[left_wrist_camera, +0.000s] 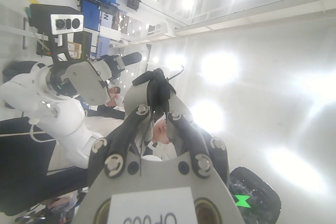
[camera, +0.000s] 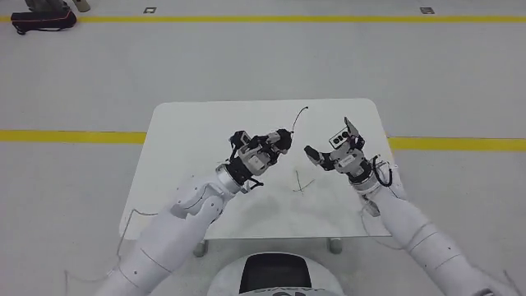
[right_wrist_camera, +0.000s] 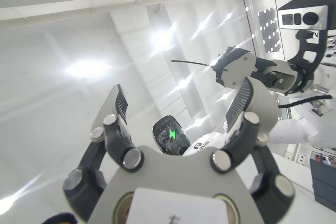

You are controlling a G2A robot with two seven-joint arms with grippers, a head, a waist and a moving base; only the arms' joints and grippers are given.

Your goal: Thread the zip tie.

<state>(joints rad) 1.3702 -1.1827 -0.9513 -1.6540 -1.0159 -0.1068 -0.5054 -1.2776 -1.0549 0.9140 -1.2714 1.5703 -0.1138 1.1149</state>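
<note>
Left gripper point(camera: 283, 139): up off the table, over its middle, and it has its catch. The fingers are pressed together, pinching the zip tie right at the tips.
Zip tie point(camera: 301, 116): black, thin, and in the air. One end pokes out past the left fingertips, pointing away from the robot, gently curved with a small hook at the tip. From the left wrist, the rest runs back between the fingers toward the palm.
Right gripper point(right_wrist_camera: 182, 84): lifted too, just beside the left gripper. The jaws are spread wide, ribbed pads point(right_wrist_camera: 238, 101) facing each other across the gap.
Between them: the grippers are near each other but apart. The right gripper is not touching the tie. The free end stands on the far side of the space between the two grippers.
Table point(camera: 185, 136): white with rounded corners. Thin crossed lines point(camera: 302, 184) lie on it under the grippers; I cannot tell if they are more ties or shadow.
Floor: a yellow line point(camera: 74, 136) runs past the table on both sides. A dark bag point(camera: 41, 18) lies far back on the left.
</note>
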